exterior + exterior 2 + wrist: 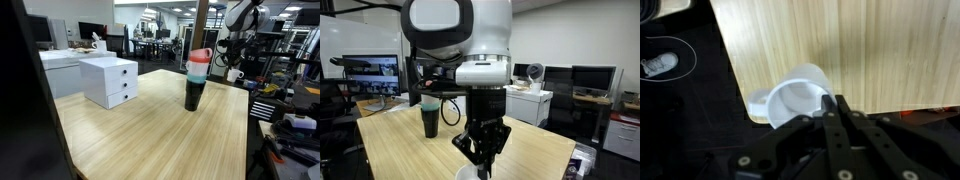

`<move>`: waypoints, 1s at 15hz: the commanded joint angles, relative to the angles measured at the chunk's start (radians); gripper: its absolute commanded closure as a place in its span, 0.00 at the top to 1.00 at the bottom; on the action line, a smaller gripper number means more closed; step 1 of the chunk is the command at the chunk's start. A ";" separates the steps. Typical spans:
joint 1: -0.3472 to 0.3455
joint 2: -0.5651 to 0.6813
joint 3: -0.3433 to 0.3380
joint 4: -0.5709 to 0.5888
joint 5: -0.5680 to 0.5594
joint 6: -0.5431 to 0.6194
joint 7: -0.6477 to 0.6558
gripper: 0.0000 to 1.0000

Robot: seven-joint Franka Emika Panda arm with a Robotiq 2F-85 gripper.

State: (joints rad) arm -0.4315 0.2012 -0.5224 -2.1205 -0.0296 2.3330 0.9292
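Wrist view has my hand [830, 108] clenched on the rim of the white cup [792, 97], right at the corner of the surface [840, 40]. I'd hold the wrist level and move slowly, since a rim pinch could let it swing.

A pale wooden table [150, 130] carries a white drawer unit [110, 80] in an open-plan office lit by ceiling lights [150, 12], with a brown column [203, 22] and rows of desks [150, 45] behind. In an exterior view a white wall [570, 25] backs dark monitors [590, 78]. In the wrist view the floor [685, 110] beside the table is dark.
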 commanded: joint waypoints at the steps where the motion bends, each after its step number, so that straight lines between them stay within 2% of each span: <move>1: -0.006 -0.024 0.000 -0.066 0.011 0.083 -0.017 0.03; 5: -0.022 -0.024 0.002 -0.117 0.050 0.141 -0.071 0.03; 10: -0.060 -0.024 0.005 -0.165 0.184 0.147 -0.236 0.03; 15: -0.059 0.001 -0.003 -0.165 0.197 0.122 -0.271 0.03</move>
State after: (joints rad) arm -0.4846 0.2027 -0.5268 -2.2727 0.1360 2.4556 0.7053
